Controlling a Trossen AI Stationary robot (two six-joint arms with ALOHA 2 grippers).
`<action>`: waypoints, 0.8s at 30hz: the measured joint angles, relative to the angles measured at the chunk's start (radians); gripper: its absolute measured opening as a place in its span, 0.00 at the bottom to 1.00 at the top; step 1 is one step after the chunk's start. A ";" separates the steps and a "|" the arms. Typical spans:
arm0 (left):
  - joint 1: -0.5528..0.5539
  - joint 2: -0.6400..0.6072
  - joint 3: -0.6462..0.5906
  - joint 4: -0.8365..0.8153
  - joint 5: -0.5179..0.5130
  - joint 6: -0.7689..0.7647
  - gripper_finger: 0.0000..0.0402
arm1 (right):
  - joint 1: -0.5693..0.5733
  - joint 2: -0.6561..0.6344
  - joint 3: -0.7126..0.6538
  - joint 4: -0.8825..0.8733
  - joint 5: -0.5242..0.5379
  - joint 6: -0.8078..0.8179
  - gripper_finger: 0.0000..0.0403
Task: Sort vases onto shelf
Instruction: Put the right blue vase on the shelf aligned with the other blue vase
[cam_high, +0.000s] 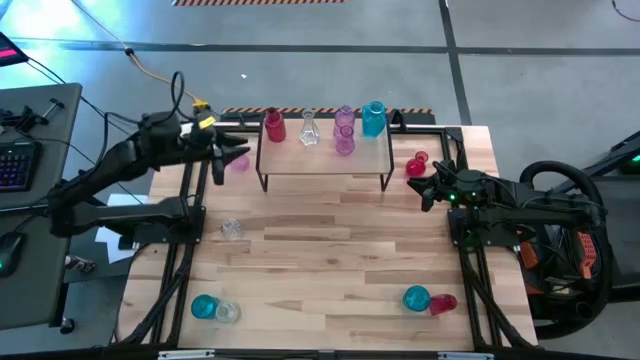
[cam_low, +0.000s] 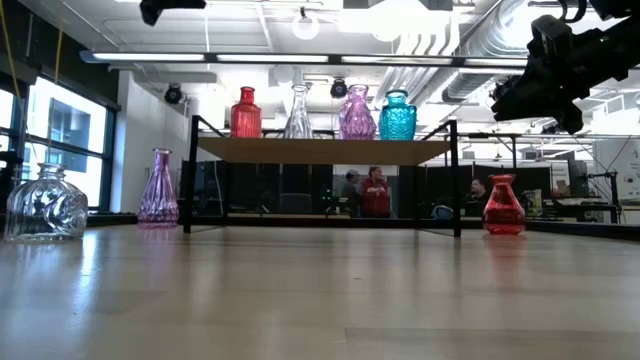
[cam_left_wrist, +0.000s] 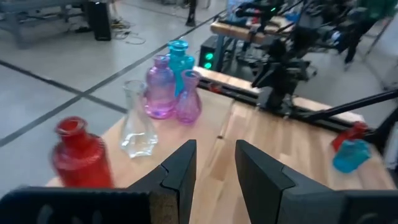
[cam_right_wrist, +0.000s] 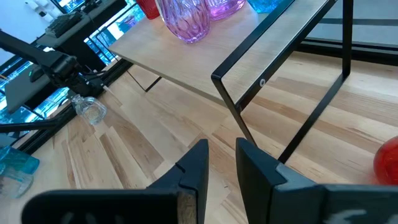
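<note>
The shelf (cam_high: 325, 158) stands at the table's far middle. On its wood top stand a red vase (cam_high: 272, 126), a clear vase (cam_high: 309, 130), two pink-purple vases (cam_high: 345, 132) and a teal vase (cam_high: 374, 118). My left gripper (cam_high: 232, 157) hovers open and empty off the shelf's left end, above a pink-purple vase (cam_high: 240, 165) standing on the table. My right gripper (cam_high: 428, 190) waits open and empty off the shelf's right end, near a red vase (cam_high: 417, 164). In the left wrist view the fingers (cam_left_wrist: 214, 165) point along the shelf top toward the row of vases.
More vases stand on the table: a clear one (cam_high: 231, 228) at the left, a teal one (cam_high: 204, 306) and a clear one (cam_high: 227, 311) near the front left, and a teal one (cam_high: 416, 298) and a red one (cam_high: 443, 303) near the front right. People stand in the room behind the table (cam_low: 375, 192).
</note>
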 joint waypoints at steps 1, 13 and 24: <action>-0.008 -0.012 -0.017 0.016 0.007 -0.012 0.26 | 0.000 0.000 0.000 0.000 0.000 0.000 0.15; -0.128 -0.016 -0.157 0.313 0.125 -0.154 0.26 | 0.000 0.000 0.000 0.002 0.001 -0.001 0.15; -0.192 0.128 -0.175 0.529 0.099 -0.243 0.26 | 0.000 0.000 0.000 0.019 0.007 0.056 0.15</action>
